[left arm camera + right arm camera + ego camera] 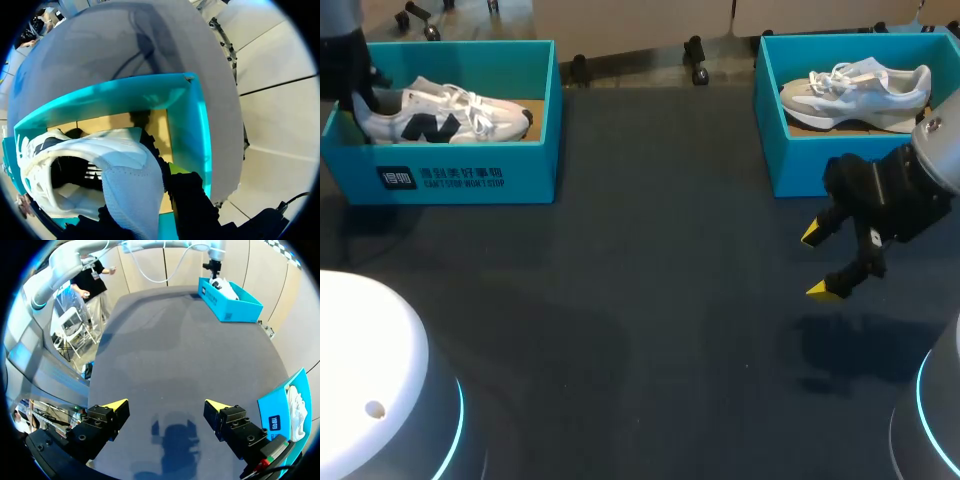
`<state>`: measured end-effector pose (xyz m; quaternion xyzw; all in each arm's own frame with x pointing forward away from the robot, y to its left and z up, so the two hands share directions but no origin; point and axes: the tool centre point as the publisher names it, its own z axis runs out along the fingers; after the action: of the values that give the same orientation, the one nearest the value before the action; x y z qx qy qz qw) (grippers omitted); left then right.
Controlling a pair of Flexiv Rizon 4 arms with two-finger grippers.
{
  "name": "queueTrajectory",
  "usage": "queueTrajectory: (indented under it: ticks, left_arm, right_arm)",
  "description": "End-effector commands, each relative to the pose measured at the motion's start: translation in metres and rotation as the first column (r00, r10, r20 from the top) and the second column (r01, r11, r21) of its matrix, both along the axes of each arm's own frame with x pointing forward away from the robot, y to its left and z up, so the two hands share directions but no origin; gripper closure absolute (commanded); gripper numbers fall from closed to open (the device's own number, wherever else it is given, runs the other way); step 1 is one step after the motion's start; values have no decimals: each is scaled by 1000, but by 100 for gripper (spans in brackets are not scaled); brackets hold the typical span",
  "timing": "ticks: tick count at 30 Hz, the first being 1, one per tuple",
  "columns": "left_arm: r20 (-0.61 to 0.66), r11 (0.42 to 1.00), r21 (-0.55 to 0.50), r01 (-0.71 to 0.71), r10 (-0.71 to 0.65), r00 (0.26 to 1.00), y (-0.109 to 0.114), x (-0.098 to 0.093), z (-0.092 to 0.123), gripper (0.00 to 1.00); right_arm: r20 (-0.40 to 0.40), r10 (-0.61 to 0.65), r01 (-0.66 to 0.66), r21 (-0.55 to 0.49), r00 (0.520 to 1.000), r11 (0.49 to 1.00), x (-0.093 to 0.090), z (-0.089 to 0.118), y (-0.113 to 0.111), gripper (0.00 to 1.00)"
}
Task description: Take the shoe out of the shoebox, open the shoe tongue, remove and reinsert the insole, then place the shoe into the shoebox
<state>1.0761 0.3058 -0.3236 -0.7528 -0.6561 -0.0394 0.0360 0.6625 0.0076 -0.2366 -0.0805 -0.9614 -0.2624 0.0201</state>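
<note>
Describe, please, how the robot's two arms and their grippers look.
Both arms rise from rounded white bases ringed with glowing blue light. The right arm is silver-grey, ending in a blocky black right gripper whose two fingers carry bright yellow wedge tips. The left gripper is black too; the left arm is silvery-white, with a pale cable alongside.

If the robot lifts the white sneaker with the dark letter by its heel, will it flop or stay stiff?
The white sneaker with the dark letter will probably keep its shape, since its thick sole looks firm. Its toe may dip, as the left gripper is at the heel only. The loose laces would likely dangle.
</note>
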Motion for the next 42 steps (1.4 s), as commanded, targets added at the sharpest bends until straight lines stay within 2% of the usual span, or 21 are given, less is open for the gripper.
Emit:
queueTrajectory:
  ticks: [1,26,42]
  left_arm:
    - [7,1000,-2,0,0,1000,0,-3,-4,100]
    - [10,998,57,-23,22,1000,-4,-6,-40,100]
    - [-6,996,74,-47,47,999,-4,-8,-56,100]
  right_arm:
    - [1,-1,1,0,1000,1000,-1,-1,0,0]
    - [1,-1,1,0,1000,1000,-1,-1,0,0]
    - [1,-1,1,0,1000,1000,-1,-1,0,0]
